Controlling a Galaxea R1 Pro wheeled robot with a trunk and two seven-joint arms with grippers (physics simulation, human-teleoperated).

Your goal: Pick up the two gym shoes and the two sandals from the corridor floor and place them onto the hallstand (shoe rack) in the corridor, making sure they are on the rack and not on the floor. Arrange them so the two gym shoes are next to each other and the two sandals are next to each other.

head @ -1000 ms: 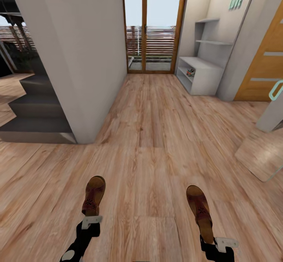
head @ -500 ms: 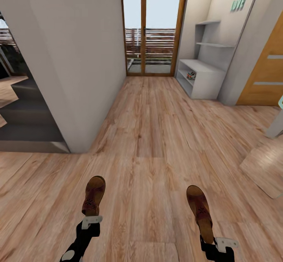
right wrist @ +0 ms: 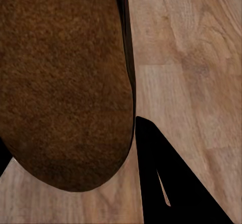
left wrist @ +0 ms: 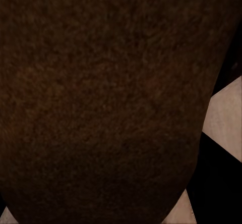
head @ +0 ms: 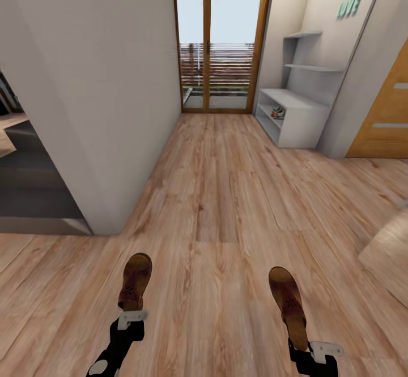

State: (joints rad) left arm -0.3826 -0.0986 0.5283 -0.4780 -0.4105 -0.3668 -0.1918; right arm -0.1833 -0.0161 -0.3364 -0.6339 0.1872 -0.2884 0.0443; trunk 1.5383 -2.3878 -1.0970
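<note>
Corridor floor (head: 226, 196): wood-grain planks, wide and bare ahead of both claws; white wall edge forward of the left claw (head: 131, 317), glass door at the far end.

Rack (head: 294, 119): pale unit far ahead, beyond the right claw (head: 317, 351); gym shoe (head: 277, 112) sits on a low shelf.

Left sandal (head: 135, 282): clamped in the left claw at the heel, toe pointing away, off the floor.

Right sandal (head: 288, 306): clamped in the right claw at the heel, likewise; its sole (right wrist: 60, 82) looms close to the wrist camera.

Handling, judged: light, fairly stiff sole, grippy suede-like surface; heel hold leaves the toe cantilevered, so it may sag or swing.

Clearance: ample down the middle; the rack's shelf openings look tight.
</note>
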